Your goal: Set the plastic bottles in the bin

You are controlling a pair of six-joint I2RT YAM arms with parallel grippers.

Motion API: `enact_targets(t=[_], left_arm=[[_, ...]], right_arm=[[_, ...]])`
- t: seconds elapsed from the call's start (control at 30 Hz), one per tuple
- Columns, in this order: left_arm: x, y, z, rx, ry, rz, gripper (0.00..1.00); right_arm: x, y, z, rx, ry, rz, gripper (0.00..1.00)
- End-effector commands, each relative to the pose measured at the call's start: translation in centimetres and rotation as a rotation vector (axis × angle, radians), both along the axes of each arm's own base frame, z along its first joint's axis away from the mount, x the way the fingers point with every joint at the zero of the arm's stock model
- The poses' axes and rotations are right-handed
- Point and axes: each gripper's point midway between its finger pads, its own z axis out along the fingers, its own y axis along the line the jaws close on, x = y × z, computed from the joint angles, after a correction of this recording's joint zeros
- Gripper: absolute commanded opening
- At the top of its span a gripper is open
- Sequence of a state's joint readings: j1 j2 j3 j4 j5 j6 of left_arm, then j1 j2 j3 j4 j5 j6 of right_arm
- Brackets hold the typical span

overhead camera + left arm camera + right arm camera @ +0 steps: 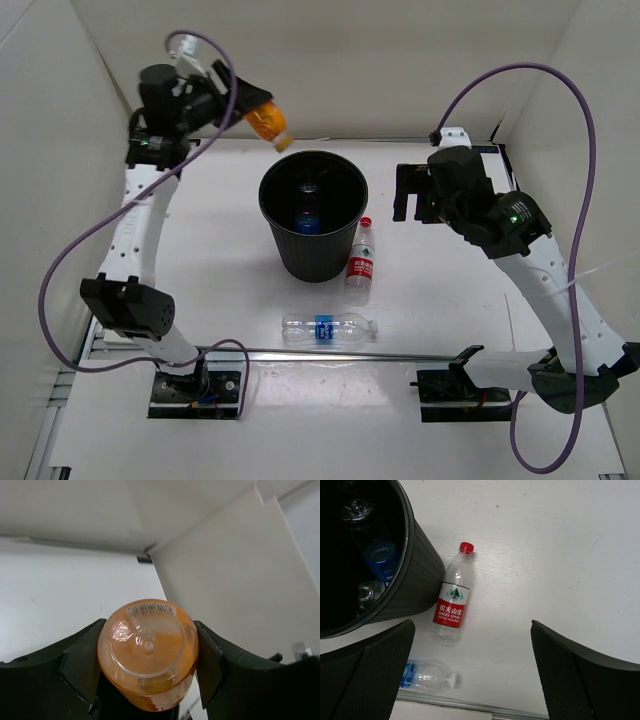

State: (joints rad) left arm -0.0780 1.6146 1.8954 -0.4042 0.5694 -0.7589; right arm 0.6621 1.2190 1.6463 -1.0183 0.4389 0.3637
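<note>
A stubby orange bottle [267,124] hangs in the air just beyond the far-left rim of the black bin [310,262], with my left gripper [256,108] shut on it. The left wrist view shows the orange bottle's base [147,647] pinched between both fingers [80,665]. A clear bottle with a red label [361,262] lies against the bin's right side, and a clear bottle with a blue label [328,328] lies in front of the bin. Inside the bin [422,577] lies a blue-labelled bottle [380,562]. My right gripper [403,195] hovers open to the right of the bin, empty.
White walls enclose the table on the left, back and right. A metal rail [330,352] runs along the near edge, just in front of the blue-label bottle [427,676]. Purple cables loop over both arms.
</note>
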Motion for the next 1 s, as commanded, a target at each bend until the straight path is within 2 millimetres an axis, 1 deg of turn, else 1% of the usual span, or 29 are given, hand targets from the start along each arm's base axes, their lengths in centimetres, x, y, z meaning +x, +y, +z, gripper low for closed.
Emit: enact_targets(t=[0.0, 0.03, 0.07, 0.1, 0.13, 0.17, 0.2, 0.23, 0.27, 0.3, 0.33, 0.37, 0.43, 0.47, 0.5, 0.53, 0.57, 0.6, 0.63, 0.67, 0.7, 0.73, 0.77, 0.8, 0.83, 0.87, 0.9, 0.93, 0.97], left_arm=[[-0.8, -5.5, -4.1, 0.029, 0.099, -0.12, 0.59], [-1.0, -6.4, -4.7, 0.042, 0.106, -0.132, 0.6], [-1.2, -7.9, -5.8, 0.064, 0.117, -0.147, 0.6], [-1.4, -8.4, -7.3, 0.076, 0.153, -0.148, 0.64], [-1.6, -8.9, -7.8, 0.091, 0.154, -0.148, 0.78], [-2.0, -9.2, -8.3, 0.115, 0.16, -0.138, 0.88], [-2.0, -9.5, -8.4, 0.126, 0.153, -0.137, 0.96], [-2.0, -9.3, -9.2, 0.144, 0.172, -0.128, 1.0], [-2.2, -9.5, -9.6, 0.17, 0.17, -0.125, 1.0], [-2.7, -9.1, -9.3, 0.187, 0.176, -0.118, 1.0], [-2.7, -8.8, -8.7, 0.199, 0.166, -0.105, 1.0], [-2.4, -8.1, -8.7, 0.231, 0.16, -0.068, 1.0], [-3.4, -6.7, -7.1, 0.271, 0.159, -0.016, 1.0], [-3.4, -5.9, -7.0, 0.296, 0.169, 0.02, 1.0], [-3.5, -4.0, -6.2, 0.333, 0.162, 0.119, 1.0], [-3.8, -2.7, -5.4, 0.35, 0.163, 0.179, 1.0], [-4.8, -1.2, -6.7, 0.4, 0.23, 0.229, 1.0], [-5.5, 0.2, -6.8, 0.417, 0.259, 0.292, 1.0], [-6.6, 2.5, -6.3, 0.44, 0.261, 0.391, 1.0], [-7.5, 3.8, -8.4, 0.48, 0.318, 0.419, 1.0], [-8.6, 4.5, -9.3, 0.498, 0.338, 0.428, 1.0], [-10.6, 6.2, -8.5, 0.468, 0.321, 0.466, 1.0], [-11.4, 6.8, -8.8, 0.458, 0.316, 0.471, 1.0], [-12.4, 7.3, -11.7, 0.48, 0.367, 0.464, 1.0], [-13.2, 7.7, -11.8, 0.467, 0.358, 0.466, 1.0], [-14.8, 8.5, -11.5, 0.447, 0.34, 0.477, 1.0], [-15.6, 8.7, -11.5, 0.455, 0.333, 0.474, 1.0], [-16.3, 8.9, -11.5, 0.456, 0.323, 0.461, 1.0], [-17.3, 9.1, -10.9, 0.441, 0.294, 0.466, 1.0]], right_arm=[[0.3, 0.0, 1.4, 0.04, -0.053, -0.014, 1.0], [0.3, 0.0, 1.4, 0.04, -0.053, -0.014, 1.0], [0.3, 0.0, 1.4, 0.048, -0.051, -0.018, 1.0], [0.3, 0.0, 1.4, 0.048, -0.051, -0.019, 1.0], [0.4, -0.1, 1.5, 0.044, -0.054, -0.026, 1.0], [0.3, -0.1, 1.1, 0.045, -0.046, -0.031, 1.0], [0.0, -0.3, 1.3, 0.046, -0.047, -0.031, 1.0], [0.1, -0.5, 1.3, 0.042, -0.05, -0.038, 1.0], [0.1, -0.8, 1.2, 0.042, -0.047, -0.062, 1.0], [0.2, -1.0, 1.2, 0.044, -0.051, -0.079, 1.0], [0.1, -1.3, 0.7, 0.041, -0.037, -0.107, 1.0], [0.0, -2.0, 0.9, 0.035, -0.048, -0.14, 1.0], [-0.2, -2.5, -0.1, 0.024, -0.022, -0.174, 1.0], [-0.4, -2.6, -0.2, 0.034, -0.02, -0.181, 1.0], [-0.6, -2.6, -0.7, 0.031, -0.003, -0.189, 1.0], [-0.6, -2.9, -1.4, 0.04, 0.021, -0.208, 1.0], [-1.1, -2.2, -3.0, 0.089, 0.093, -0.206, 1.0], [-1.1, -2.9, -3.7, 0.132, 0.129, -0.248, 1.0], [-1.2, -2.8, -5.0, 0.167, 0.182, -0.262, 1.0], [-1.3, -2.6, -6.1, 0.201, 0.231, -0.269, 1.0], [-0.8, -2.7, -8.1, 0.23, 0.275, -0.288, 1.0], [-1.0, -1.4, -9.2, 0.283, 0.323, -0.237, 1.0], [-0.7, -0.7, -10.2, 0.324, 0.347, -0.225, 1.0], [0.7, -0.5, -10.9, 0.379, 0.342, -0.241, 1.0], [0.5, -0.4, -13.9, 0.393, 0.407, -0.257, 1.0], [0.8, 0.3, -14.9, 0.466, 0.463, -0.235, 1.0], [2.1, 1.0, -14.8, 0.511, 0.433, -0.205, 1.0], [2.7, 1.6, -15.3, 0.524, 0.427, -0.167, 1.0], [3.2, 2.2, -16.6, 0.525, 0.445, -0.14, 1.0]])
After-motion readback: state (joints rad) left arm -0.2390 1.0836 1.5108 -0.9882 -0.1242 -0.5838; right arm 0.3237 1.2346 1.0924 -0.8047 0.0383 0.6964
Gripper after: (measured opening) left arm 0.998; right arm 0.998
